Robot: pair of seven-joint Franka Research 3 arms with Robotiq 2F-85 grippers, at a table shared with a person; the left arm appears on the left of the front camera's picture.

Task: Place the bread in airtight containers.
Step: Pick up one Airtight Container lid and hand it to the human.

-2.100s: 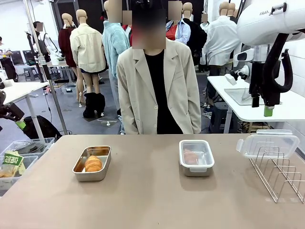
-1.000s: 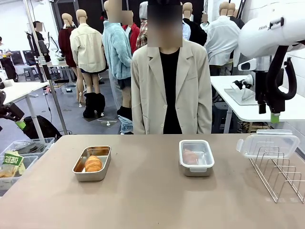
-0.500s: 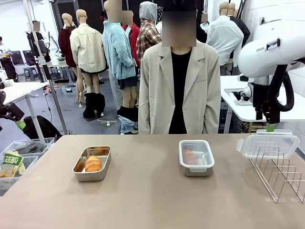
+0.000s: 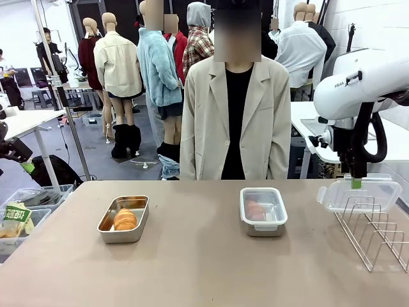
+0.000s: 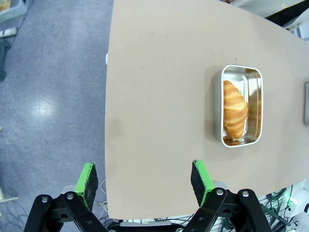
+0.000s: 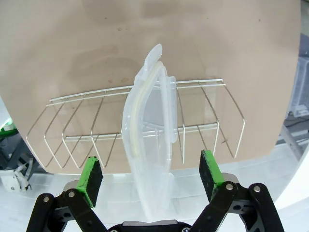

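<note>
the right gripper (image 6: pixel 150 176), jaws apart, straddles the clear lid (image 6: pixel 150 145) propped in the wire rack (image 6: pixel 72 137); light, slick, slightly flexible, it likely wants an edge pinch. the left gripper (image 5: pixel 144 181) hangs open beyond the uncovered container (image 5: pixel 241 105) holding bread (image 5: pixel 234 109).

Worktop (image 4: pixel 204 268): flat tan-brown, a few faint darker smudges. Open steel container (image 4: pixel 123 219): dull silver, warm orange reflection inside. Bread (image 4: pixel 125 219) in it: golden-brown, glossy, ridged crust. Lidded container (image 4: pixel 263 211): silver under clear lid, pinkish-orange blur beneath. Loose lid (image 6: pixel 149 140): clear, milky-white rim seal. Wire rack (image 6: pixel 72 125): bright silver. My right pincer (image 6: pixel 150 174): black, green pads. My left pincer (image 5: pixel 144 179): same black and green. Person's jacket (image 4: pixel 211 121): pale beige over black top.
</note>
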